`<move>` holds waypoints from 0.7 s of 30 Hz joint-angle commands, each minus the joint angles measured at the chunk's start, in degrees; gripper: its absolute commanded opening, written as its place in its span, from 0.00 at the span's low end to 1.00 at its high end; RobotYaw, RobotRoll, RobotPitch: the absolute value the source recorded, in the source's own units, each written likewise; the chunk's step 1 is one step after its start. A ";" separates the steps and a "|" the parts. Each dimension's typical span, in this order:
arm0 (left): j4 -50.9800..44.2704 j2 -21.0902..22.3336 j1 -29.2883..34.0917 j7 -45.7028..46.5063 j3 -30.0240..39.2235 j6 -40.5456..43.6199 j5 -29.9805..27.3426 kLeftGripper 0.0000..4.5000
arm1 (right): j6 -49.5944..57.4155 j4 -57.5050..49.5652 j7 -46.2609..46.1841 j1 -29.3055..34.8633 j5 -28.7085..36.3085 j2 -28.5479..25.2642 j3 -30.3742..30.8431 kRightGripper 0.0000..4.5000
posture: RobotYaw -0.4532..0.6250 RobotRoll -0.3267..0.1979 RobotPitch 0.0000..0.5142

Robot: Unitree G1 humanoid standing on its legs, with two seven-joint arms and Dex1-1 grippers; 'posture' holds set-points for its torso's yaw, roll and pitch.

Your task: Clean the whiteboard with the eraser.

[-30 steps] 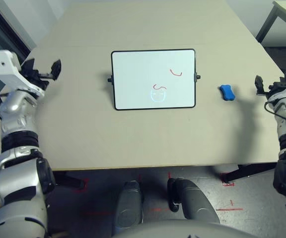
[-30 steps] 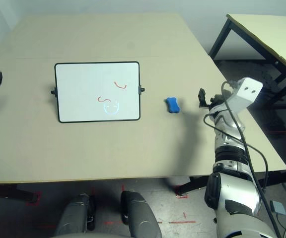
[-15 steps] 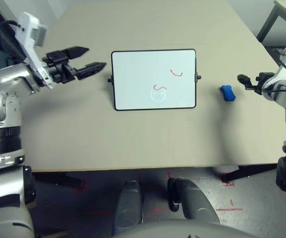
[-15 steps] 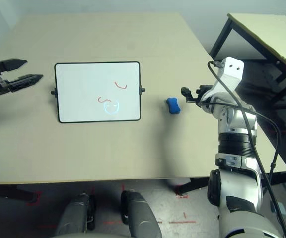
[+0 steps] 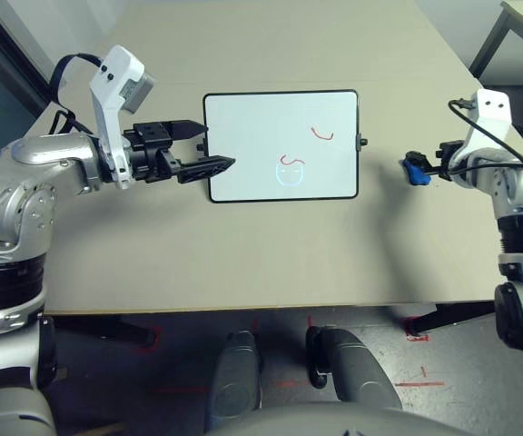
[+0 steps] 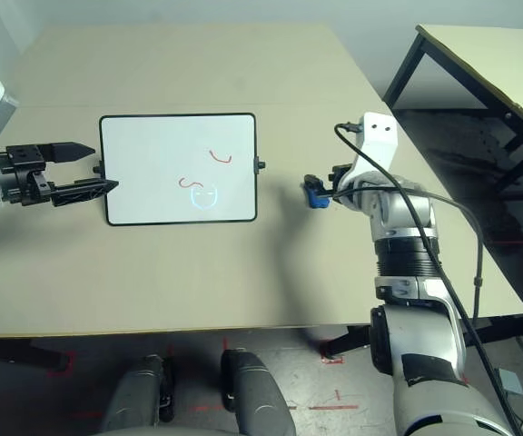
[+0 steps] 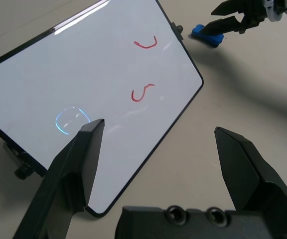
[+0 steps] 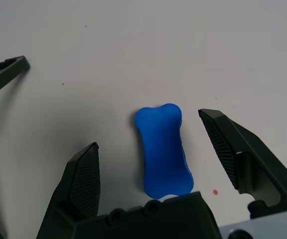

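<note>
On the near part of the beige table (image 5: 243, 254) nothing lies, so both arms work a bit further out, at the level of the board. On the robot's right side, the right gripper (image 8: 153, 149) hangs over the eraser (image 8: 163, 149), which lies flat on the table, well apart from the right edge of the whiteboard (image 5: 280, 118). Its two fingers are spread wide, one on each side of the blue block, and they do not touch it; I judge that the gripper is placed so in order to come down and close across the narrow waist of the bone shape, where the grip is most secure. On the left side, the left gripper (image 5: 209, 148) is also spread, holding nothing, with its tips over the left edge of the whiteboard, near the small knob (image 5: 201, 145). Probably it is there to hold the board steady while the other arm wipes, because a light board can slide under the strokes. Further on the board, two red marks (image 5: 321, 134) remain, so the cleaning is not yet begun.
</note>
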 commanded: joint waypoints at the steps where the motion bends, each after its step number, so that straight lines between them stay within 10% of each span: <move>1: -1.59 0.79 0.58 0.91 1.27 1.37 -1.00 1.00 | 0.26 0.47 0.18 1.36 -1.02 0.28 0.87 0.99 | 0.50 0.62 0.20; 15: -1.68 0.30 1.11 2.57 0.43 1.30 -2.18 1.00 | -0.27 4.46 -0.26 1.39 -2.70 0.97 1.07 0.99 | 0.50 0.62 0.21; 21: -1.73 0.49 1.11 2.82 0.32 1.48 -2.36 1.00 | -0.62 6.81 -0.99 0.67 -2.95 2.14 0.50 0.56 | 0.51 0.62 0.21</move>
